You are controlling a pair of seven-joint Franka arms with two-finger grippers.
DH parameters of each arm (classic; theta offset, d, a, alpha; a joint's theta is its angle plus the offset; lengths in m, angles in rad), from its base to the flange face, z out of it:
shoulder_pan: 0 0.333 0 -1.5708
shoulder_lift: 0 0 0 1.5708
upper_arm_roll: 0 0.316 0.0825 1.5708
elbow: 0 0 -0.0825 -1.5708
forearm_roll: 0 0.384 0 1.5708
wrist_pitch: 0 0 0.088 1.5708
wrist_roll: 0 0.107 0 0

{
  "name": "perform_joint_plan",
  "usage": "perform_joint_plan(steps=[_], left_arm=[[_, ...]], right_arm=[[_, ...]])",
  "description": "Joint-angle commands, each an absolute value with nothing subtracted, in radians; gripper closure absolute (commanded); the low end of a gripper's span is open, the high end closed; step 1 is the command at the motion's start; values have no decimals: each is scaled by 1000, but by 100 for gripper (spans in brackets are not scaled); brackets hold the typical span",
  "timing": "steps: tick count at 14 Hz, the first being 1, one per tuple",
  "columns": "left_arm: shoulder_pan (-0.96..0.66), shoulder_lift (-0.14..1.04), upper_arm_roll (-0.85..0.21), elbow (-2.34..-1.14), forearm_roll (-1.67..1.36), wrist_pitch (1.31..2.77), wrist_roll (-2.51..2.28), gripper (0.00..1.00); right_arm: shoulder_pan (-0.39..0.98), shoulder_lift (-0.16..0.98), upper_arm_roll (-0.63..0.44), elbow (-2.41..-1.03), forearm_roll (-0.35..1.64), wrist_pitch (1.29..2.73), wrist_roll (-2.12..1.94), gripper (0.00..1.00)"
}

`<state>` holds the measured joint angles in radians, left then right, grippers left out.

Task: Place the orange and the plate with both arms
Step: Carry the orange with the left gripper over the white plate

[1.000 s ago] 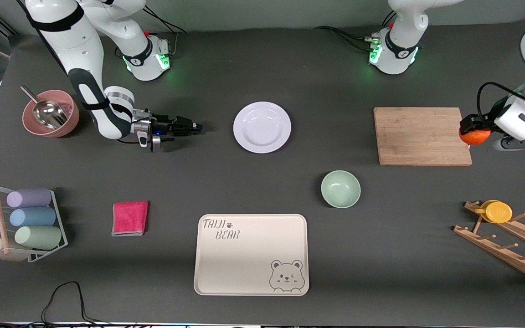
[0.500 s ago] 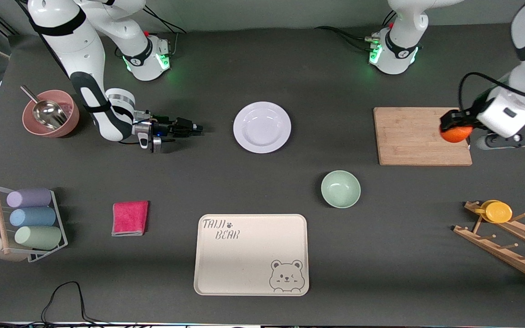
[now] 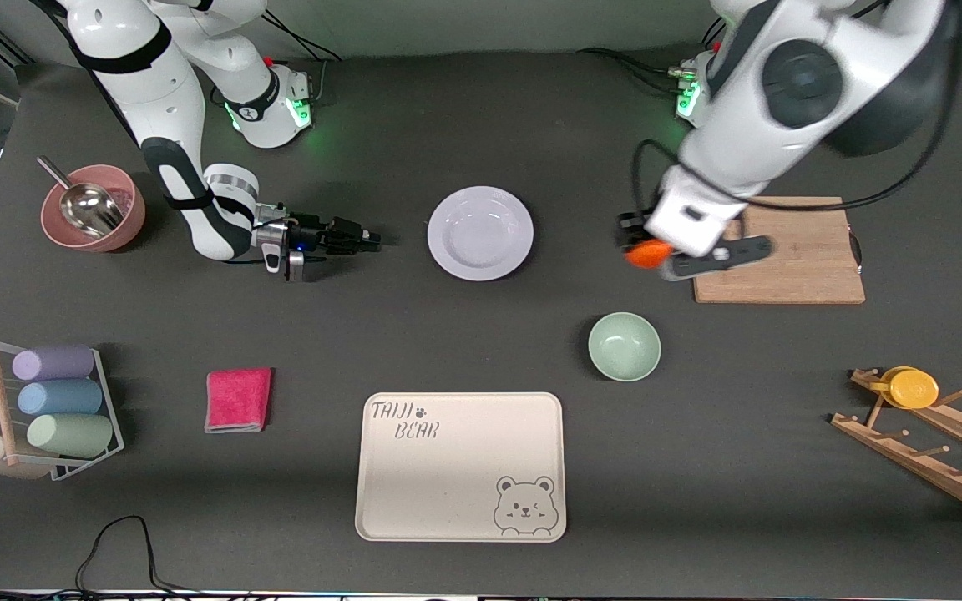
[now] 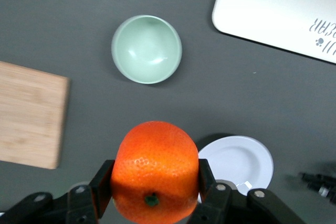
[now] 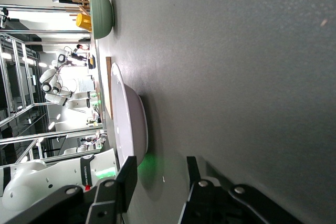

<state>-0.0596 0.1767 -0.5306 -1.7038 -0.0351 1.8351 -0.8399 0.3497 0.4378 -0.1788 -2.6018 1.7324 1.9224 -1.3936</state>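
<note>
We see the left claw (image 3: 638,250) up in the air, clamped on the orange (image 3: 646,253) — in the left wrist view the fruit (image 4: 155,171) sits squeezed between the two black fingers (image 4: 102,187), its stem end facing the camera. The claw hangs over bare table (image 3: 448,125) between the white plate (image 3: 480,233) and the wooden cutting board (image 3: 790,250), just off the board's edge. The plate lies flat on the table, nothing on it, roughly midway between the two arms' ends. The right claw (image 3: 368,240) sits low, close to the table, pointing at the plate from the right arm's end and near the plate without touching it; in the right wrist view its fingers (image 5: 123,182) stand apart with nothing between them, and the plate's rim (image 5: 131,124) shows just ahead of them. Nearer the front camera than the plate we find the pale-green bowl (image 3: 624,346), and nearer still the beige bear tray (image 3: 460,467). A pink cloth (image 3: 238,400) lies beside the tray toward the right arm's end, with a rack of pastel cups (image 3: 51,401) past it. A pink bowl with a metal scoop (image 3: 93,209) sits at that same end. At the left arm's end a wooden rack (image 3: 932,442) carries a yellow cup (image 3: 911,387).
</note>
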Motion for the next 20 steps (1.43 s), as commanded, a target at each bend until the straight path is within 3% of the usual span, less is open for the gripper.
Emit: perform_joint_plan(steps=[1, 10, 19, 20], left_arm=[[-219, 340, -522, -1651, 84, 1935, -1068, 100], [-491, 577, -509, -1730, 179, 2215, -1343, 100], [-526, 664, -509, -1767, 249, 2329, -1433, 100], [-525, 664, -509, -1769, 249, 2326, -1433, 79]], right_arm=[[360, 463, -178, -2592, 1763, 1913, -1425, 55], [360, 462, -175, -2589, 1749, 1867, -1427, 55], [362, 462, -173, -2574, 1743, 1867, -1422, 55], [362, 462, -173, -2574, 1743, 1867, -1422, 55]])
